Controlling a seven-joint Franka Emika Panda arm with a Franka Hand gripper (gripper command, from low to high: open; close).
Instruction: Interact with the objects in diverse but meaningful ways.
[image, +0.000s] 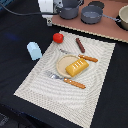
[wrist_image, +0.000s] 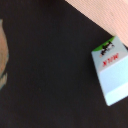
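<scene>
A yellow ridged bread block (image: 77, 67) lies on a small tan plate (image: 63, 64) in the middle of a striped placemat (image: 60, 97). A red tomato (image: 58, 37) sits at the mat's far corner, and a dark-brown sausage stick (image: 80, 45) lies on the mat beside it. The small pale blue milk carton stands on the dark cloth toward the exterior view's left. My gripper (image: 48, 20) hangs high at the back, above and apart from all of them; its fingers are too small to read. The wrist view shows the pale blue carton (wrist_image: 112, 75) with a printed label, and no fingers.
A wooden-handled fork (image: 67, 80) and knife (image: 85, 57) lie on the mat either side of the plate. Grey pots (image: 70, 9) (image: 92, 14) stand on a wooden board (image: 100, 30) at the back. A tan blur (wrist_image: 2, 55) shows at the wrist view's edge.
</scene>
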